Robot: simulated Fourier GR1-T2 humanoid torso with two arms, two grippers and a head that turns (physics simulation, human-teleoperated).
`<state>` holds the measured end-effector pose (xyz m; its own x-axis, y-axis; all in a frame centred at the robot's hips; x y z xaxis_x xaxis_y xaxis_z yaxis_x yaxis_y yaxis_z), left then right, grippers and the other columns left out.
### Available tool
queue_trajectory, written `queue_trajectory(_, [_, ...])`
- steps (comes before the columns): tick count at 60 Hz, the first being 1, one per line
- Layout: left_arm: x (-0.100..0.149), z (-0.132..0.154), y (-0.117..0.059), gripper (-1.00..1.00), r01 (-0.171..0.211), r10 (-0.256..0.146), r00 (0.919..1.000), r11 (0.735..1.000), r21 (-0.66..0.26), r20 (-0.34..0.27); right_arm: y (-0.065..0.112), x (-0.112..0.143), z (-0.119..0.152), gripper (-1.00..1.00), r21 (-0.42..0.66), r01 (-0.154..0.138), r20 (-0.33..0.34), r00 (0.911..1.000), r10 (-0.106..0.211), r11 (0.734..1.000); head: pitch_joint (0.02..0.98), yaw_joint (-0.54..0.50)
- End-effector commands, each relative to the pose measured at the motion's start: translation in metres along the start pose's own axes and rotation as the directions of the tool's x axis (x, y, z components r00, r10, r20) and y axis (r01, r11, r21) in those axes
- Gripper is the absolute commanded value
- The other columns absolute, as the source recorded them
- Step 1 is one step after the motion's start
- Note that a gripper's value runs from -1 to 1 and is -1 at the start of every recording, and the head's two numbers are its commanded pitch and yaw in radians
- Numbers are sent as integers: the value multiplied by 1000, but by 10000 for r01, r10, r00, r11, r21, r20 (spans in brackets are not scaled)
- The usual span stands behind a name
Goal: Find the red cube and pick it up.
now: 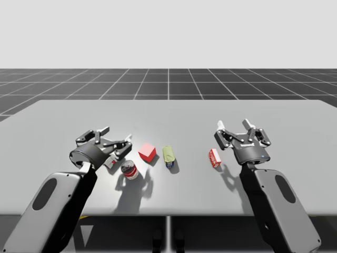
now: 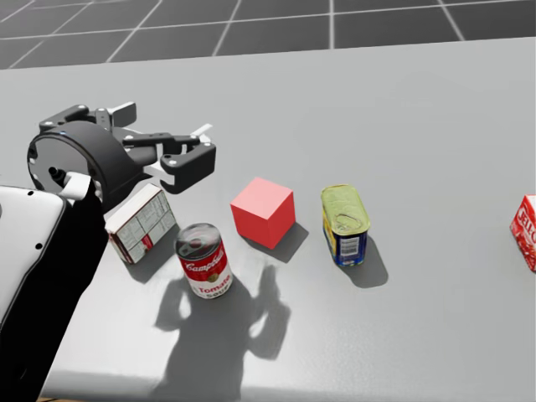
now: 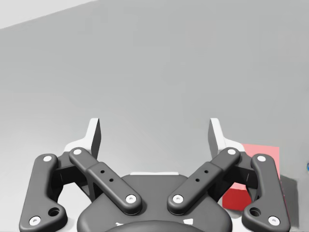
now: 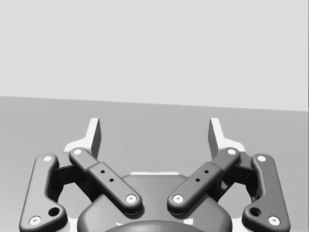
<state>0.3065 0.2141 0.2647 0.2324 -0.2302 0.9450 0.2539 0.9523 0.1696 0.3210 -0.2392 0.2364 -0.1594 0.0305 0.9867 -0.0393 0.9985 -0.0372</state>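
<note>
The red cube rests on the grey table, a little left of centre. My left gripper hovers open just to the cube's left, with nothing between its fingers. In the left wrist view the gripper faces bare table, and the cube lies beside and partly behind one finger's linkage. My right gripper is open over the right part of the table, far from the cube, holding nothing.
A red-and-white can stands in front of the cube. A white-and-red box lies under my left wrist. A green-topped tin lies right of the cube. A small red box lies near my right gripper.
</note>
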Motion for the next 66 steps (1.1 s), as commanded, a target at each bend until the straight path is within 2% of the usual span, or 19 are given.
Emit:
queue_trajectory(1, [-3,14,-25,-1000,-108,-222,9798,9865,-1633,-1989,1,-2,0,-1000,-14,-90,-32,10000,90,10000,787,162])
queue_trajectory(12, [-16,11,-42,-1000,-129,-498,9615,9742,-2251,-2704,0,-2,-1,-1000,-49,-152,-9,9999,152,9999,787,161])
queue_trajectory(17, [-22,6,-47,-1000,-177,-500,9550,9743,-2244,-2924,0,-2,0,-1000,-56,-153,16,9999,153,9999,786,161])
queue_trajectory(24, [-30,-2,-55,-1000,-445,-397,9442,9682,-2460,-3270,0,-1,-1,-1000,-74,-136,39,9999,136,9999,788,158])
queue_trajectory(29, [-37,-9,-60,-1000,-678,-295,9333,9642,-2563,-3579,-1,-1,-1,-1000,-85,-137,31,9999,138,9999,790,157])
queue_trajectory(30, [-39,-12,-61,-1000,-742,-270,9290,9635,-2573,-3691,-1,-1,-1,-1000,-87,-140,28,9999,141,9999,790,157])
queue_trajectory(33, [-42,-14,-63,-1000,-815,-247,9245,9620,-2605,-3804,-1,-2,-1,-1000,-94,-141,25,9999,142,9999,790,156])
queue_trajectory(34, [-44,-17,-65,-1000,-815,-283,9202,9617,-2616,-3905,-1,-1,-1,-1000,-95,-138,22,9999,138,9999,790,155])
queue_trajectory(39, [-49,-21,-68,-1000,-873,-299,9094,9615,-2607,-4148,-1,-2,-1,-1000,-98,-131,22,9999,132,9999,791,155])
queue_trajectory(41, [-53,-24,-70,-1000,-842,-358,9017,9629,-2563,-4308,-1,-2,-1,-1000,-97,-128,19,9999,128,9999,791,156])
queue_trajectory(44, [-55,-26,-71,-1000,-806,-427,8957,9633,-2562,-4426,-1,-2,-1,-1000,-97,-125,17,9999,125,9999,791,156])
queue_trajectory(45, [-58,-28,-71,-1000,-766,-465,8905,9652,-2499,-4526,-1,-2,-1,-1000,-96,-128,16,9999,128,9999,791,157])
queue_trajectory(50, [-61,-33,-71,-1000,-745,-492,8804,9679,-2402,-4716,-2,-2,-1,-1000,-109,-113,15,9999,113,9999,792,157])
queue_trajectory(57, [-62,-42,-70,-1000,-670,-532,8705,9721,-2247,-4894,-3,-1,-1,-1000,-125,-91,19,10000,91,9999,793,157])
queue_trajectory(66, [-60,-54,-70,-1000,-614,-549,8654,9749,-2142,-4980,-3,-2,-1,-1000,-138,-88,-10,10000,88,9999,794,155])
